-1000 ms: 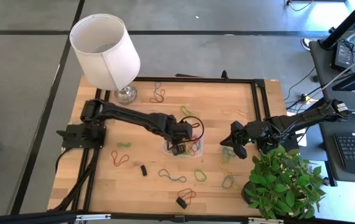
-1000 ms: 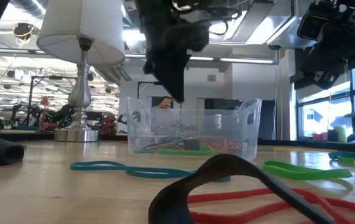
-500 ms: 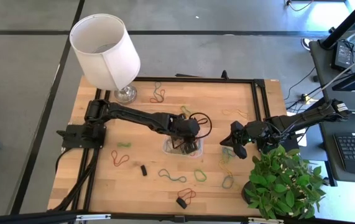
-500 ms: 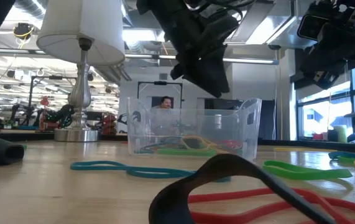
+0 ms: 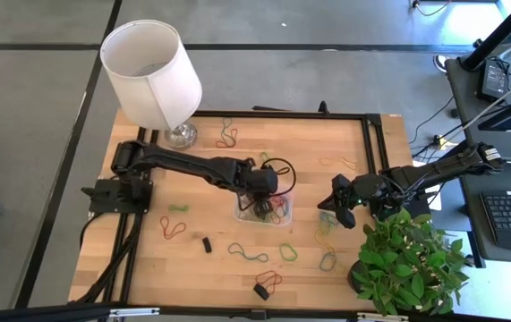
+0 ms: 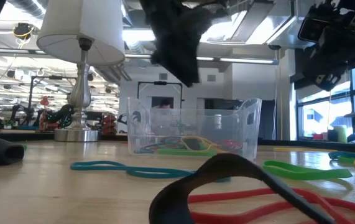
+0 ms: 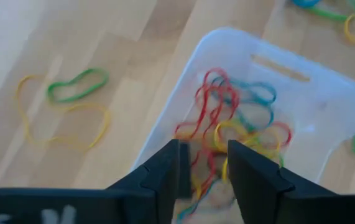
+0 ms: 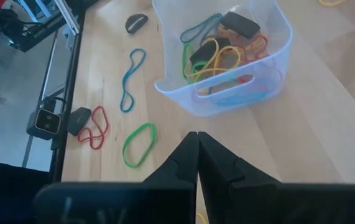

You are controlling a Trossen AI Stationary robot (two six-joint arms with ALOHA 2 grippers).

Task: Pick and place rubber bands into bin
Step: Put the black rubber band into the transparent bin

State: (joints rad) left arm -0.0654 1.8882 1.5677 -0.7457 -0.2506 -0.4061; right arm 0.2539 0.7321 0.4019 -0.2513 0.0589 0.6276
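The clear bin (image 5: 240, 211) stands mid-table and holds several rubber bands (image 7: 217, 121) in red, yellow, green and blue, seen also in the right wrist view (image 8: 217, 46). My left gripper (image 5: 264, 193) hangs open above the bin (image 7: 301, 87) with nothing between its fingers (image 7: 203, 165); in the low view it hangs (image 6: 183, 65) well above the rim (image 6: 193, 99). Loose bands lie flat on the wood: green and red (image 5: 226, 134), red (image 5: 173, 228), blue (image 5: 248, 253), green (image 5: 288, 251). My right gripper (image 5: 340, 206) waits shut right of the bin (image 8: 197, 152).
A lamp with a white shade (image 5: 152, 72) stands at the far left corner, its base (image 5: 181, 136) on the wood. A potted plant (image 5: 407, 264) fills the near right corner. Small black pieces (image 5: 207, 243) (image 5: 260, 291) lie near the front edge, beside a red band (image 5: 271, 279).
My left gripper has opened over the bin and risen from just above the rim to well above it, shifting a little toward the table's right and back. A yellow band now lies among the others in the bin.
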